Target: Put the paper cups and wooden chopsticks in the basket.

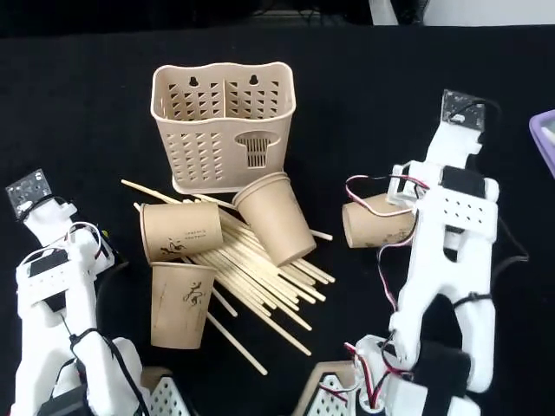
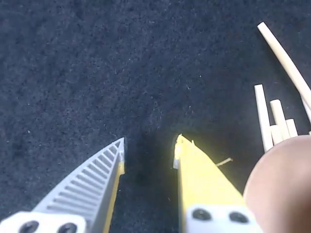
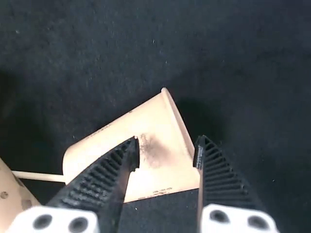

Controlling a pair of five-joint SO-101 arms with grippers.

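There are four paper cups [image 1: 180,230] [image 1: 180,305] [image 1: 276,217] [image 1: 379,222]. All four are brown, and two of them show a small dark drawing on the side.

There is one big pile of wooden chopsticks [image 1: 260,270]. They are too many and too mixed up to count one by one.

There is one basket [image 1: 221,143]. It has two parts inside and two little holes in its back wall.

There are two robot arms, the left arm [image 1: 52,299] and the right arm [image 1: 451,251]. Each arm has one gripper, so that makes two: the left gripper [image 2: 148,150] and the right gripper [image 3: 167,150]. Each gripper has two fingers.

There is one black table [image 1: 87,121] and one purple thing [image 1: 545,139] at its edge.
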